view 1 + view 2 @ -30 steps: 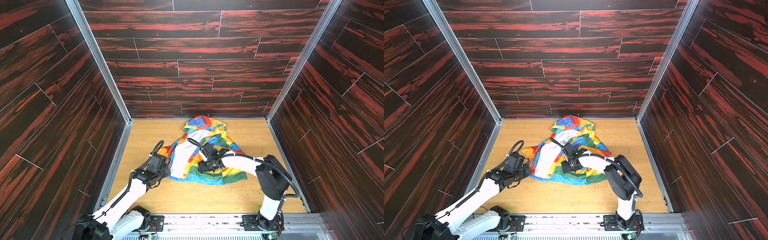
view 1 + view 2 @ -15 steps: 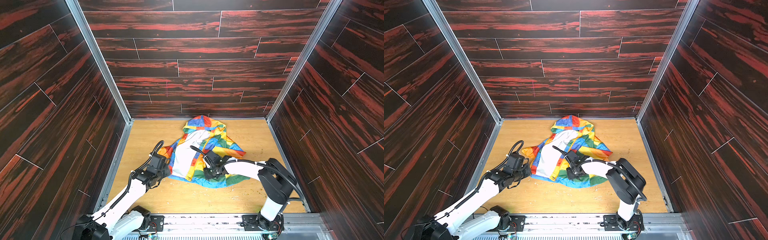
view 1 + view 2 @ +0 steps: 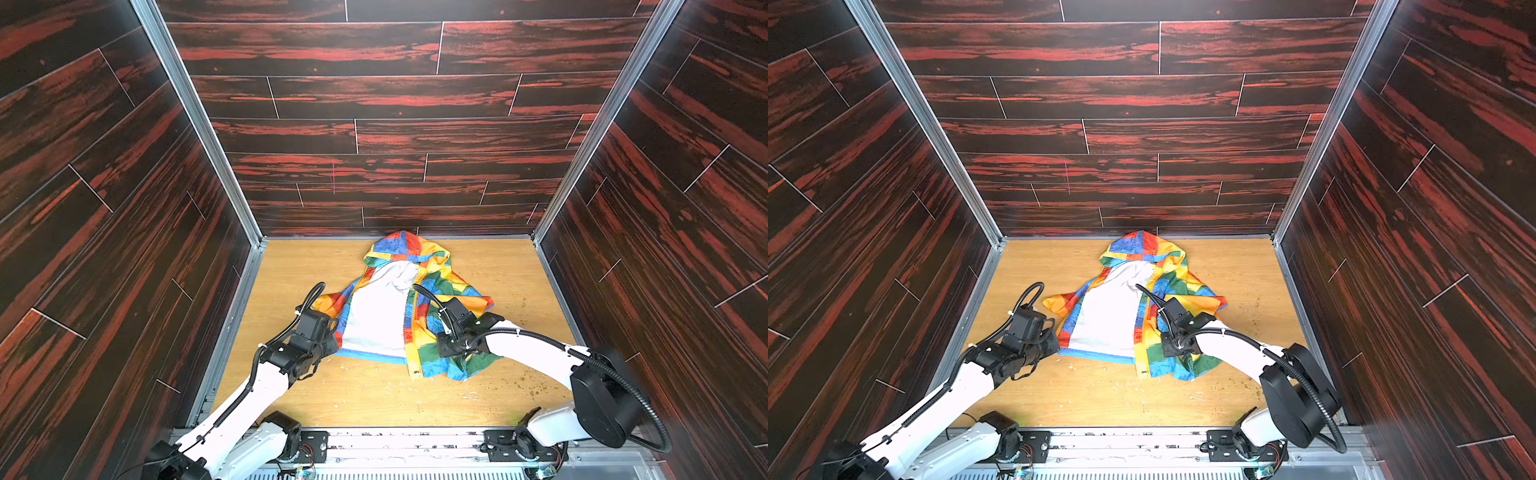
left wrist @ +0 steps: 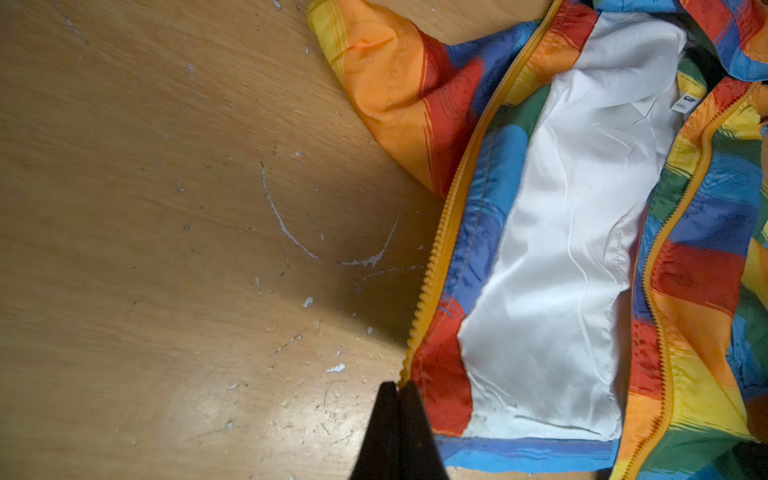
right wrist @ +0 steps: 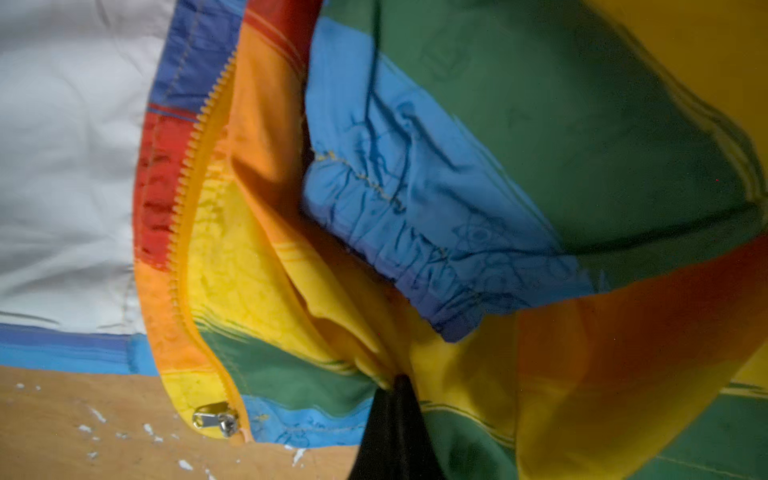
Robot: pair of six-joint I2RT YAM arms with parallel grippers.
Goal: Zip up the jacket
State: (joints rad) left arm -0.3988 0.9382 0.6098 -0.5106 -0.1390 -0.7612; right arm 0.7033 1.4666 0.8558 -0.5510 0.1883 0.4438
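Observation:
The jacket (image 3: 380, 320) (image 3: 1106, 320) lies open on the wooden floor in both top views, white lining up, hood toward the back wall. My left gripper (image 4: 399, 386) (image 3: 336, 348) is shut on the lower end of the jacket's left yellow zipper edge (image 4: 440, 249). My right gripper (image 5: 398, 380) (image 3: 441, 348) is shut on a bunched yellow fold of the right front panel (image 5: 291, 374). The silver zipper slider (image 5: 216, 417) sits at the bottom of the right zipper edge (image 5: 195, 166), apart from my right fingers. A blue cuffed sleeve (image 5: 415, 216) lies over that panel.
Dark wood-pattern walls (image 3: 374, 137) enclose the floor (image 3: 374, 399) on three sides, with metal corner rails (image 3: 199, 124). White flecks and scratches (image 4: 291, 232) mark the boards. Both arm bases (image 3: 299, 440) stand at the front edge.
My right gripper has shut on the right front panel and moved right and toward the front, drawing that panel aside and baring more white lining. The left gripper kept its hold and place.

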